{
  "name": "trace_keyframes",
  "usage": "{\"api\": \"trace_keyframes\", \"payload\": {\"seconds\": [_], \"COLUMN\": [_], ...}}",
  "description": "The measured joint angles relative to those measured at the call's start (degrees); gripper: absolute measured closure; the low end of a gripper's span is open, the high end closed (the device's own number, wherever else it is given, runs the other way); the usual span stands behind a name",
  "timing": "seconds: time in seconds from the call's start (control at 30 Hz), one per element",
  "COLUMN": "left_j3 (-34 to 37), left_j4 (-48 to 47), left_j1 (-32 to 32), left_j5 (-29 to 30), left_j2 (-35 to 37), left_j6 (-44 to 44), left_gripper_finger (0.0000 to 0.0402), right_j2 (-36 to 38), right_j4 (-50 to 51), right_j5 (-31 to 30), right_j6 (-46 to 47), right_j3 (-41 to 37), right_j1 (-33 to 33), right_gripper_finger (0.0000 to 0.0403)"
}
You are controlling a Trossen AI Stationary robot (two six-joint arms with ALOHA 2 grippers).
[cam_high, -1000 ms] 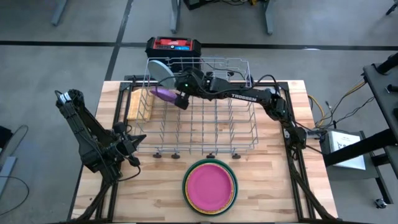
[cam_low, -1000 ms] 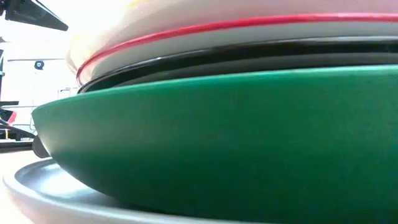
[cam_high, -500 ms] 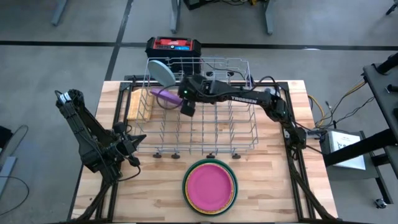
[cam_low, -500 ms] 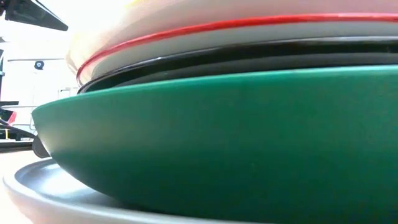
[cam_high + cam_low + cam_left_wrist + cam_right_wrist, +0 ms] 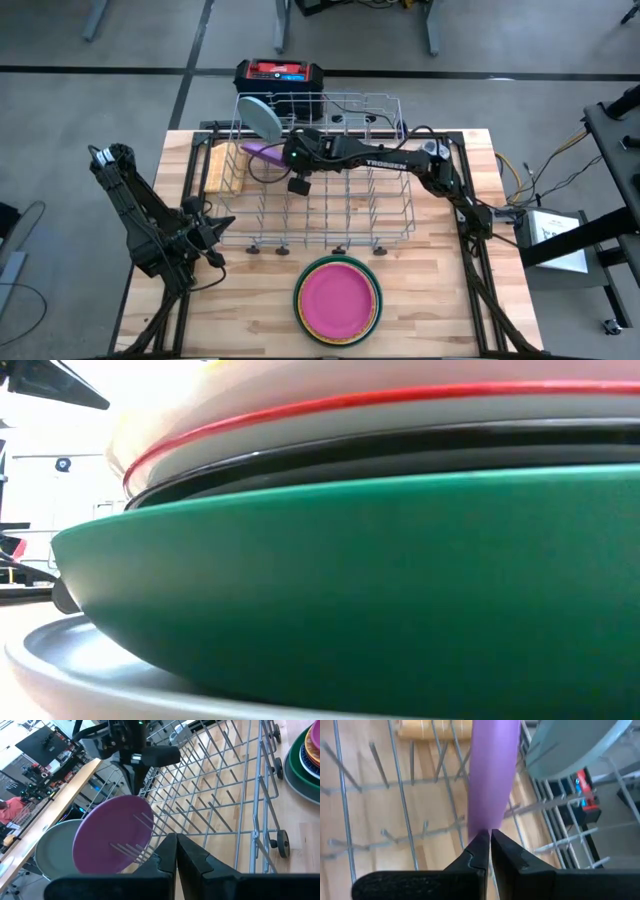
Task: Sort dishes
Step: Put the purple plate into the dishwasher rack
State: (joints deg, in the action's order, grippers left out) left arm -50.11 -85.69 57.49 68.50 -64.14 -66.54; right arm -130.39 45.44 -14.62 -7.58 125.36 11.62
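The purple plate stands in the dish rack beside a pale blue plate from above, and my right wrist view shows my right gripper pinched narrow at its rim, fingers nearly touching.

In the low view the stack of plates sits so close that it fills the picture. Its right side and top are cut off, and it hides most of the rack and both arms. A bit of the room shows at the left, too bright to make out.

From above, the pink plate covers the stack, so only thin rims of the plates under it show.

In the right wrist view the purple plate is blurry and cut off at the top. The grey plate is cut off too.

In the left wrist view the grey plate is half hidden behind the purple plate.
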Motion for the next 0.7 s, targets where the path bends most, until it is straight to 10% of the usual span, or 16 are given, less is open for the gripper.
{"api": "trace_keyframes", "payload": {"seconds": [0.7], "left_j3": [0.0], "left_j4": [0.0], "left_j1": [0.0], "left_j5": [0.1], "left_j2": [0.0], "left_j6": [0.0], "left_gripper_finger": [0.0401], "right_j2": [0.0], "right_j4": [-13.2], "right_j5": [0.2], "right_j6": [-4.1], "right_j3": [-0.3], "right_j1": [0.1], "right_gripper_finger": [0.0403]}}
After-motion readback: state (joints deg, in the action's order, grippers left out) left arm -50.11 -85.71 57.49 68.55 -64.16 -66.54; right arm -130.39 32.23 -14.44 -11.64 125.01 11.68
